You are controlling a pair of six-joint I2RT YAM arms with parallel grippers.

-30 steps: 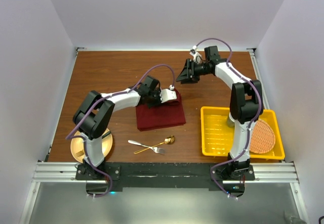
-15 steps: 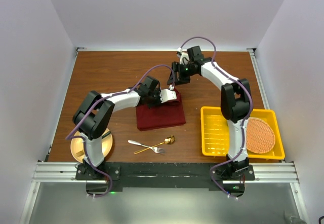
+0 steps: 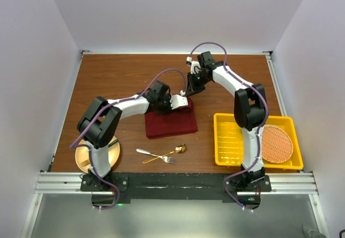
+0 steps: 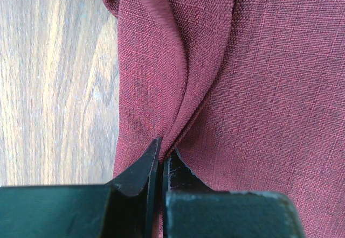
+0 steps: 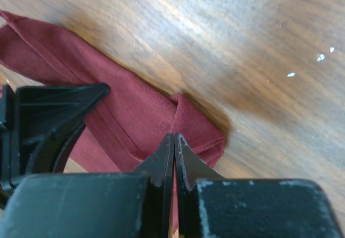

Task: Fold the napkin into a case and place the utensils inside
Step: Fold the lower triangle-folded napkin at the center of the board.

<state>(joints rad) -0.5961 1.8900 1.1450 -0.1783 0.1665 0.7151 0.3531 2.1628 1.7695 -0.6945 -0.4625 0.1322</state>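
The maroon napkin (image 3: pixel 171 123) lies folded mid-table, its far edge lifted. My left gripper (image 3: pixel 185 103) is shut on a raised ridge of the cloth (image 4: pixel 215 60), fingertips (image 4: pixel 152 157) pressed together around the fold. My right gripper (image 3: pixel 190 91) sits just beyond it at the napkin's far right corner (image 5: pixel 197 127), jaws shut just above the cloth. The left gripper's black finger (image 5: pixel 51 114) shows at the left of the right wrist view. A silver fork (image 3: pixel 152 154) and a gold spoon (image 3: pixel 173 152) lie crossed in front of the napkin.
A yellow tray (image 3: pixel 232 141) at the right front holds a round orange woven mat (image 3: pixel 277 144). A gold plate (image 3: pixel 94 160) sits at the left front beside the left arm's base. Bare wood (image 3: pixel 118 76) lies behind the napkin.
The right arm swung left and down from the back of the table to the napkin's far right corner, and its jaws closed there. The left arm kept still, holding its fold.
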